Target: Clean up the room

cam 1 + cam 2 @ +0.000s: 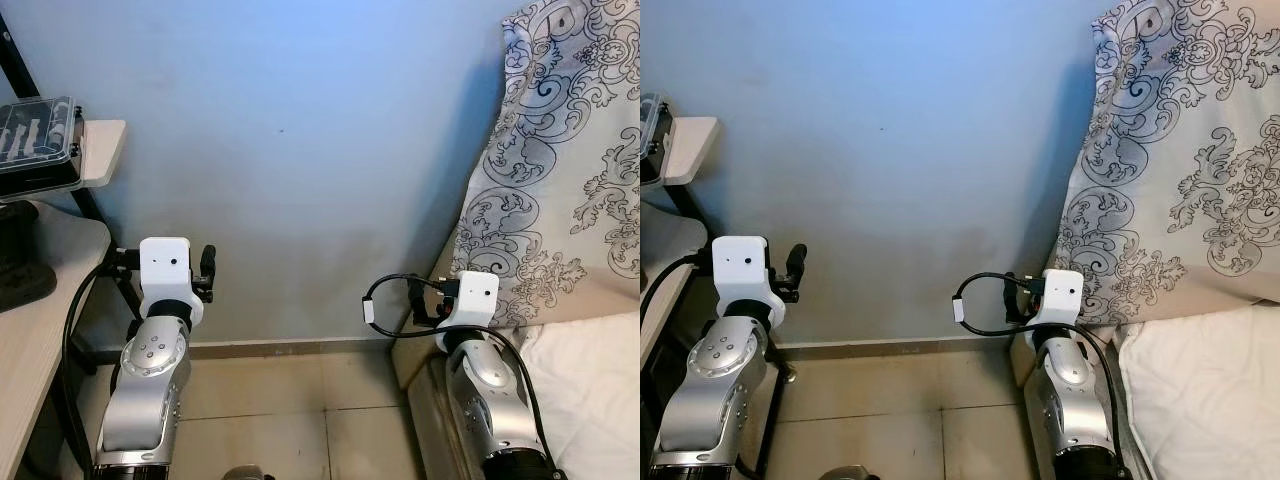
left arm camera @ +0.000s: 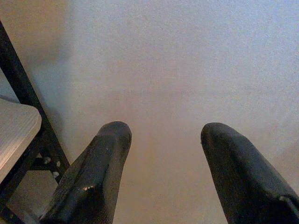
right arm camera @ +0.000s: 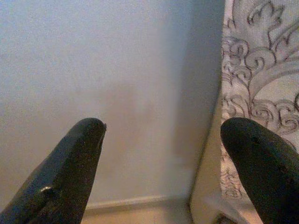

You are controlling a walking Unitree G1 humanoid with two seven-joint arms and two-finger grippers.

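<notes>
A clear plastic box [image 1: 38, 140] sits on the shelf [image 1: 103, 150] at far left, above the tabletop [image 1: 40, 330]. Left tool [image 2: 163, 140] gapes wide, empty, facing the blue wall [image 1: 300, 150]. Right tool [image 3: 163, 135], also wide and empty, points beside the patterned pillow [image 1: 570, 170] on the bed [image 1: 590, 390].

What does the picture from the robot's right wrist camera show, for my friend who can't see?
Two long black fingers of the right gripper spread open, empty, pointing at a plain pale blue wall. Beside them hangs a white cloth with grey swirl patterns, above a strip of beige floor.
</notes>
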